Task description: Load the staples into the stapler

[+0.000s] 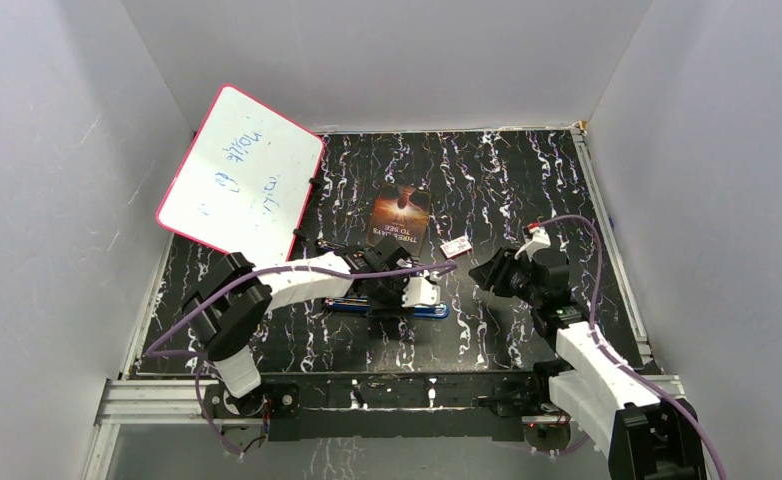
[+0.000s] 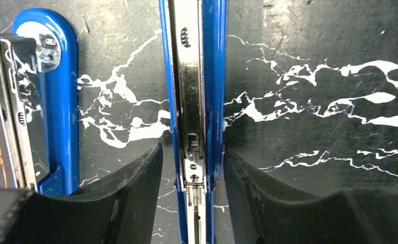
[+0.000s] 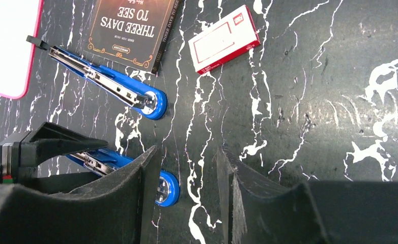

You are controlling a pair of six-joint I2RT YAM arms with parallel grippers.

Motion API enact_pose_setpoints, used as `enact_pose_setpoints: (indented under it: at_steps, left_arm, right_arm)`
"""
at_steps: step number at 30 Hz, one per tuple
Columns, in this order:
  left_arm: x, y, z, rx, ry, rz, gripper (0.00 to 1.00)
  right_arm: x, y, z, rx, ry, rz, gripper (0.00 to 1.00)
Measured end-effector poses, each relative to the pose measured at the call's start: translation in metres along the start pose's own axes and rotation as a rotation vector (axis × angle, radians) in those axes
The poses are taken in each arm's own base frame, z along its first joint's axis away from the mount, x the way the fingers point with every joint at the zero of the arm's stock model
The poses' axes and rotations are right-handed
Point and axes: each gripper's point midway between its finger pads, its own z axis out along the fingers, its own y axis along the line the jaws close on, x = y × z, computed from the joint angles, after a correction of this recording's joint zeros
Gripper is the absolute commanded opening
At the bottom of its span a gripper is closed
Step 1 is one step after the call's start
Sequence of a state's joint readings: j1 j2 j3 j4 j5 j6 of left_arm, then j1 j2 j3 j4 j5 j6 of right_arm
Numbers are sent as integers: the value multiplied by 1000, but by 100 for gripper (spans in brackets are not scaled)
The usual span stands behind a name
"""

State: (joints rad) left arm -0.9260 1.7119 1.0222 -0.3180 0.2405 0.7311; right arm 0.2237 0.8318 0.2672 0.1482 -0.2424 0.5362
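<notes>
A blue stapler lies on the black marbled table with its metal staple channel facing up. My left gripper is open and straddles it, one finger on each side with small gaps. It shows in the top view under the left gripper. A second blue stapler lies parallel beside it, next to the book; the right wrist view shows it too. My right gripper is open and empty, right of the staplers. No staple strips show in any view.
A small red-and-white box lies behind the grippers. A dark book lies at centre back. A pink-rimmed whiteboard leans at the back left. White walls enclose the table.
</notes>
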Motion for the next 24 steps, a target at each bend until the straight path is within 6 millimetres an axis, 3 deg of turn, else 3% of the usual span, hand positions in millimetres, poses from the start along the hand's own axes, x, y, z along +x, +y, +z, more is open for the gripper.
enact_pose_setpoints:
  at_steps: [6, 10, 12, 14, 17, 19, 21, 24]
  left_arm:
    - [-7, 11, -8, -56, -18, 4, 54]
    - [-27, 27, -30, -164, -114, -24, 61]
    - [-38, 43, -53, -261, -199, -82, 63]
    - [-47, 66, -85, -379, -295, -174, 72]
    - [-46, 99, -134, -555, -420, -342, 82]
    - [-37, 121, -169, -689, -489, -490, 89]
    - [-24, 134, -190, -772, -522, -608, 97]
    - [2, 148, -213, -879, -548, -785, 98]
  right_arm:
    - [2, 4, 3, -26, 31, -34, 55]
    - [7, 6, 4, -56, 61, -58, 59]
    - [11, 8, 6, -72, 78, -72, 60]
    - [11, 13, 9, -89, 99, -103, 62]
    - [7, 34, 16, -143, 111, -192, 66]
    - [7, 58, 21, -201, 123, -280, 69]
    - [9, 83, 27, -263, 136, -374, 72]
    - [17, 117, 35, -354, 147, -510, 74]
